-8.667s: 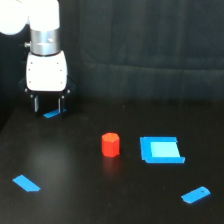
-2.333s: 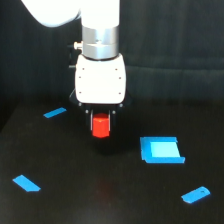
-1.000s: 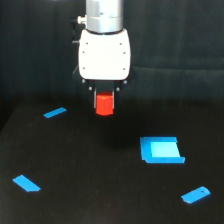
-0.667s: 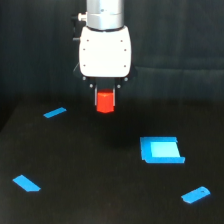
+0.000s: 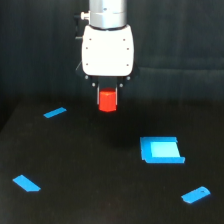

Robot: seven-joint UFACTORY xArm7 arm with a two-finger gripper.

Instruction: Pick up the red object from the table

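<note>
Black counter (image 5: pixel 100 200), matte, carrying four flat blue pieces, one square (image 5: pixel 161 150). Red block (image 5: pixel 107 100): clamped between the fingers of the tool (image 5: pixel 107 101), hung clear above the counter, apart from every blue piece; pick-up judged essentially done.

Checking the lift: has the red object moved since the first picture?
Yes. The red object is up in the gripper, above and to the exterior view's left of the blue square piece.

No readable text, labels, brands or numbers on anything in view.
</note>
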